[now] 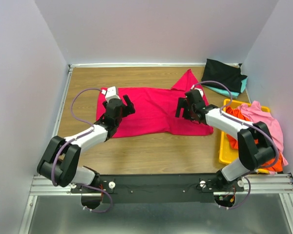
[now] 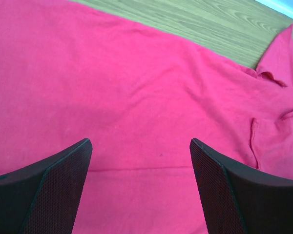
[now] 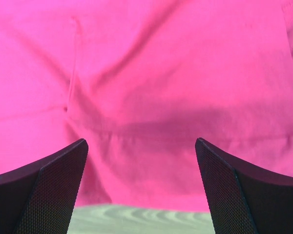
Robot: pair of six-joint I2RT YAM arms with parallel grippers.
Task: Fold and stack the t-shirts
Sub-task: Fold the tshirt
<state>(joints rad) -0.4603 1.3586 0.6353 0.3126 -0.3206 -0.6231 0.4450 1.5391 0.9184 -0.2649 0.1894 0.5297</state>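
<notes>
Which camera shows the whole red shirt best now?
The top external view: the red shirt lies spread on the table, nearly whole. The left wrist shows only cloth and a sleeve; the right wrist only cloth near one edge.

Crimson t-shirt (image 1: 151,109), black shirt (image 1: 224,73) (teal beneath), yellow bin (image 1: 223,146)

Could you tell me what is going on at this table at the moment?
Both arms are over the crimson t-shirt, which lies spread on the wooden table. The left gripper and the right gripper are both open, low over the cloth and holding nothing. A folded black shirt lies on a teal shirt in the far right corner. A pink shirt and an orange shirt are heaped in the yellow bin.
</notes>
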